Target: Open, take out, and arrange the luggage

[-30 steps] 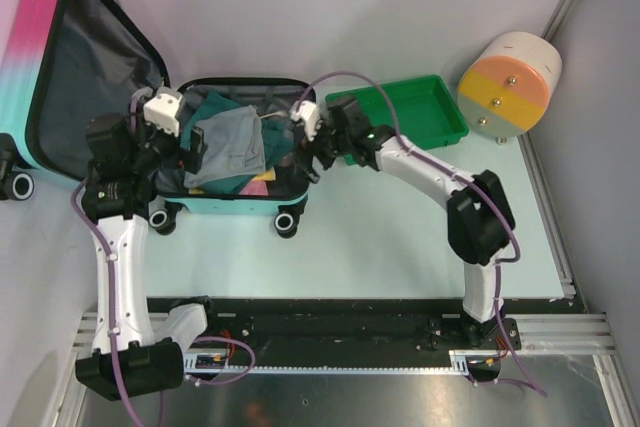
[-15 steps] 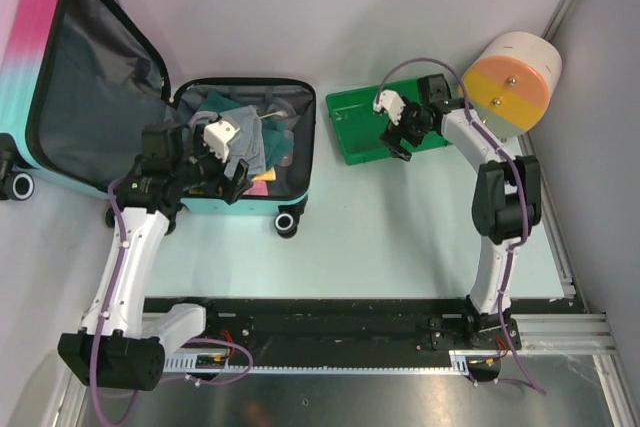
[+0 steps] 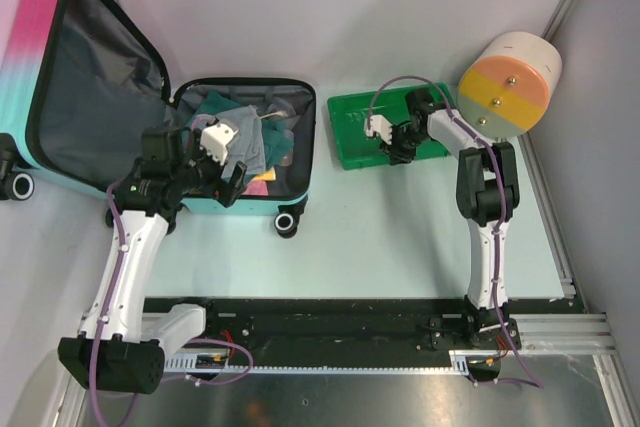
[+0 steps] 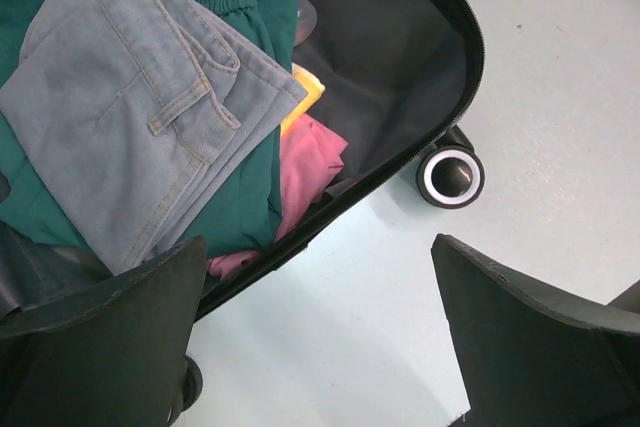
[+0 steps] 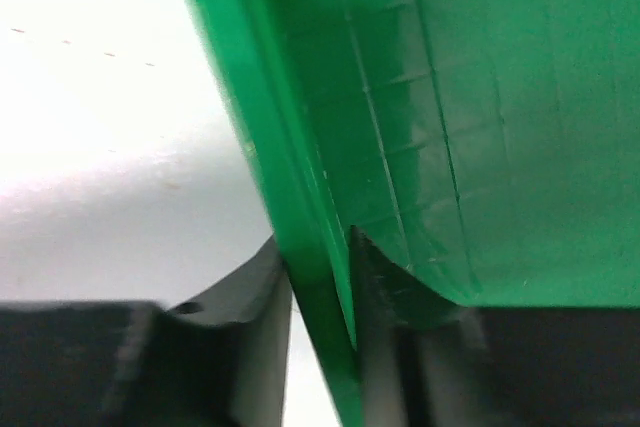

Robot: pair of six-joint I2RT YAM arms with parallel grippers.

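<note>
Lying open on the bench, the luggage takes up the left side, its lid propped up and its base packed with clothes. The green tray sits just right of the luggage. The white-and-orange cylinder stands farther right of the luggage again, beyond the tray.

Inside the luggage, folded jeans lie on top of a green garment, with a pink garment and something yellow under them. The left tool hangs released, fingers wide, over the near edge of the luggage by its wheel. The right tool is away from the luggage, clenched on the thin side wall of the tray.

The risks, as I judge them:
- The pinch on that one narrow wall is a weak hold. A pull or lift could tip the tray, let it slip, or shove it into the luggage or the cylinder.
- The clothes are stacked loosely, so grabbing the jeans may drag the layers beneath over the rim.
- The luggage lies on its back shell with its lid raised. A snag on the zipper edge could drag it or bring the lid down.

Only the right wrist view shows a finger on each side of the tray wall. Only the left wrist view shows the pink and yellow layers clearly. Only the top view shows the lid, the cylinder and the gap between tray and luggage.
</note>
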